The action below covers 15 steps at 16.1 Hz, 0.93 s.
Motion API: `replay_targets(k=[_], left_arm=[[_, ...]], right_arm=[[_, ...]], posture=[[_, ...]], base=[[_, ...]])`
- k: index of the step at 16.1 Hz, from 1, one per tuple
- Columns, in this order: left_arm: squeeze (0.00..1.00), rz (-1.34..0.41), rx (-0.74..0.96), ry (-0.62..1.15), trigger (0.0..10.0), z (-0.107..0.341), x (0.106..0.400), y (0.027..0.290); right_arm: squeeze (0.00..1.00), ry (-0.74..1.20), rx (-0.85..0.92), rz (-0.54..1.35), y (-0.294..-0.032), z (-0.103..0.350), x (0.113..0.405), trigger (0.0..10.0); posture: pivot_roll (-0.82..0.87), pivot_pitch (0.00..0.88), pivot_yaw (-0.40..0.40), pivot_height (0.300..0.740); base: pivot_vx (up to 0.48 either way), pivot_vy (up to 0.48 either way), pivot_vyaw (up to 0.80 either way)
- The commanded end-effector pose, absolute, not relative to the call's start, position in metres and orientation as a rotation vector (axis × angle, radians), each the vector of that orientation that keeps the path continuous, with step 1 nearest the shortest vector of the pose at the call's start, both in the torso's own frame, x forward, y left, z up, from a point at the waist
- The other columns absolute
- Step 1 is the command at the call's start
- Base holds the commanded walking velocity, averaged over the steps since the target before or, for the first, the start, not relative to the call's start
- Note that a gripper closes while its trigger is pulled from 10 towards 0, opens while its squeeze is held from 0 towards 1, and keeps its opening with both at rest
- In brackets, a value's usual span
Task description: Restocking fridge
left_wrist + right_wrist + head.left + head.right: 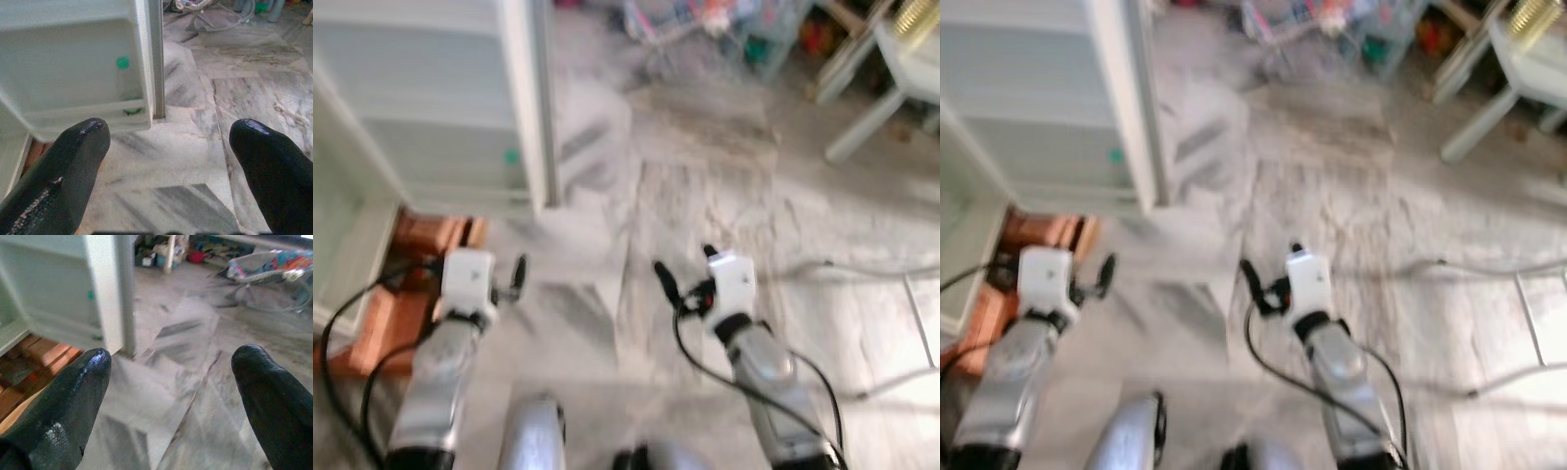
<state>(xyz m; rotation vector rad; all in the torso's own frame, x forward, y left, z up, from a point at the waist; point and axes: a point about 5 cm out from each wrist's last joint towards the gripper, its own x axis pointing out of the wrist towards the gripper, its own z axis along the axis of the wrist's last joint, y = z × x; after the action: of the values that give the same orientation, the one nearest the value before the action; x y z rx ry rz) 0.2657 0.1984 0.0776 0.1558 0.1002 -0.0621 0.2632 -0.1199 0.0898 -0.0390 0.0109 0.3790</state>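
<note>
1. You see the open fridge door (440,108) ahead on the left, its shelf holding a green-capped bottle (123,78).
2. Your left end effector (168,147) is spread wide, empty, over the marble floor (705,196).
3. Your right end effector (168,382) is likewise spread and empty.

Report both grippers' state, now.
Left gripper: open, holding nothing, near the open fridge door.
Right gripper: open, holding nothing, over the marble floor.

Grey-veined marble floor (705,196) fills the frame; white furniture legs (862,122) upper right, colourful clutter (705,24) along the top, wooden blocks (421,240) lower left.
</note>
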Motion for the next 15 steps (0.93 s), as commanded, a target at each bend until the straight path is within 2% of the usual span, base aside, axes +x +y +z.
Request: replay_targets(k=[1, 7, 15], left_arm=[[0.0, -0.04, 0.14, 0.122, 10.0, 0.07, 0.266, 0.197], [0.0, -0.006, 0.178, 0.075, 10.0, 0.083, 0.289, 0.203], [0.0, -0.052, 0.196, 0.044, 10.0, 0.088, 0.307, 0.189]], right_arm=[[0.0, 0.015, -0.053, 0.33, -0.133, 0.088, 0.262, 10.0], [0.0, -0.032, -0.068, 0.339, -0.13, 0.094, 0.269, 10.0], [0.0, -0.042, -0.044, 0.335, -0.128, 0.094, 0.271, 10.0]], posture=[[0.09, 0.168, -0.13, 0.74], [0.09, 0.159, -0.115, 0.74], [0.08, 0.158, -0.107, 0.74]], base=[[0.469, 0.0, 0.0], [0.454, 0.0, 0.48], [0.453, 0.0, 0.0]])
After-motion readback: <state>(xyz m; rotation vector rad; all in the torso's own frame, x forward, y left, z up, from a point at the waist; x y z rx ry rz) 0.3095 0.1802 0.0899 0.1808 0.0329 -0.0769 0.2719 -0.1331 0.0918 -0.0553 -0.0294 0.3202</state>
